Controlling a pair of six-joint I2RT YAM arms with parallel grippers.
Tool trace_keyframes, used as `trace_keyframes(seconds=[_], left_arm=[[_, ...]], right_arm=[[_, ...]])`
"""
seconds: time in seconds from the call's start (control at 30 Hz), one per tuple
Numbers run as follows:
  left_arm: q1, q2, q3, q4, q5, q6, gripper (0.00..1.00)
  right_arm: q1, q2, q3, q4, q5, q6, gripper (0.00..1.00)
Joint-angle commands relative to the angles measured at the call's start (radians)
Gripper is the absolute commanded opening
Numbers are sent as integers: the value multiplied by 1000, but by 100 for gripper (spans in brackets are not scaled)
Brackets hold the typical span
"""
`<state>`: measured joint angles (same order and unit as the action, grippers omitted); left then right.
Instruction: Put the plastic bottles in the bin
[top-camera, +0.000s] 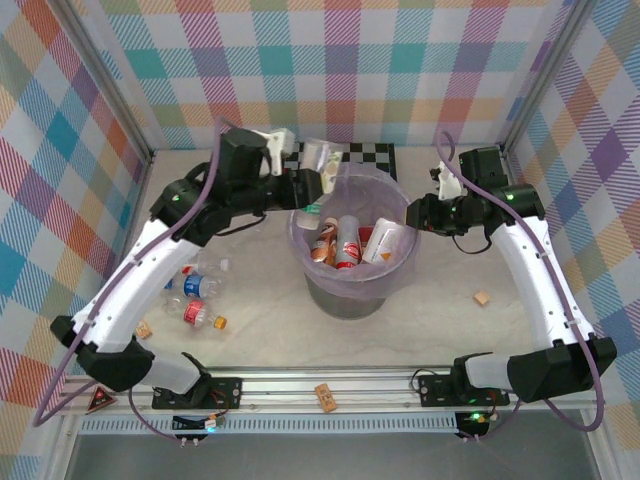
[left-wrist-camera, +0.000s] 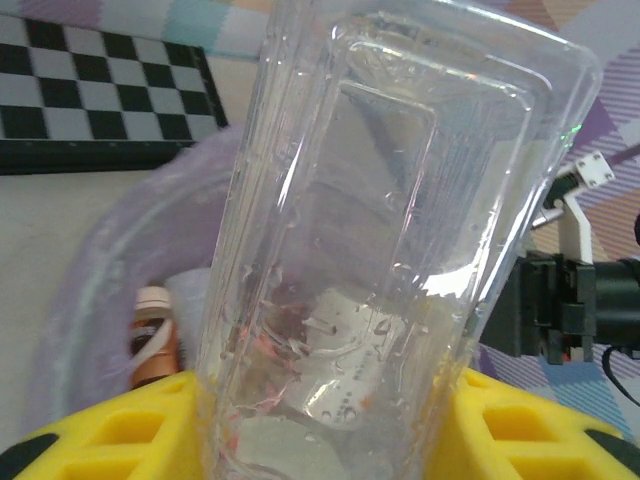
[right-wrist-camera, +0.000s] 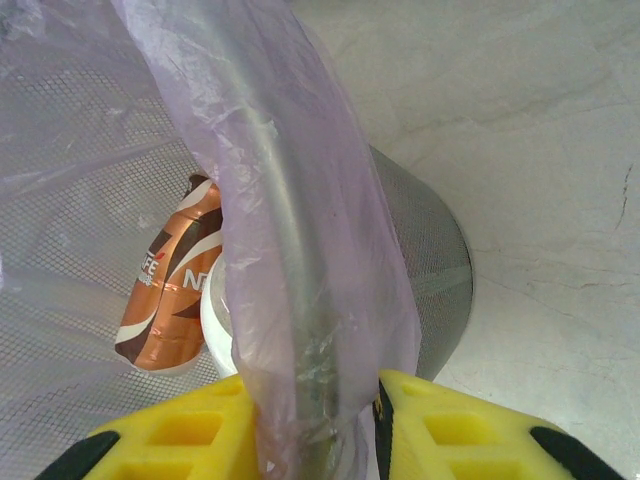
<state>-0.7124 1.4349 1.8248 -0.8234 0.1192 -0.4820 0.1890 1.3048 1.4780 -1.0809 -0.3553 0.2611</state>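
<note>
Nearest me, on the left of the table, two or three loose bottles (top-camera: 203, 319) lie beside my left arm, not yet collected. In the middle stands the bin (top-camera: 345, 298), with several binned bottles (top-camera: 346, 243) already inside. My right gripper (right-wrist-camera: 315, 405) is pinched narrow on its right rim, liner and all. Farther back, my left gripper (top-camera: 312, 184) clamps a clear bottle (left-wrist-camera: 400, 230) just above the far-left rim. I judge the job past halfway.
</note>
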Motion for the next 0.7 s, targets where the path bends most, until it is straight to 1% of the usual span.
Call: trace_keyframes(seconds=[0.0,0.13,0.37,0.43,0.6,0.67], left_arm=[[-45,58,49,18,2,8,31],[-73,110,45,9,-9,9,31],[-85,140,-98,51,-17,-31,31],[-84,168,-99,22,-60,-25,31],[-84,238,-94,-22,-95,-12,34],[-85,256,-102,-47,-131,-10,36]], right_arm=[[-5,16,2,14,-27,4,33],[-4,18,-1,15,-27,4,33],[-3,23,-5,18,-28,3,33],[-5,25,-4,19,-29,3,33],[-3,26,-1,14,-23,-2,33],[-4,25,0,13,-20,-3,33]])
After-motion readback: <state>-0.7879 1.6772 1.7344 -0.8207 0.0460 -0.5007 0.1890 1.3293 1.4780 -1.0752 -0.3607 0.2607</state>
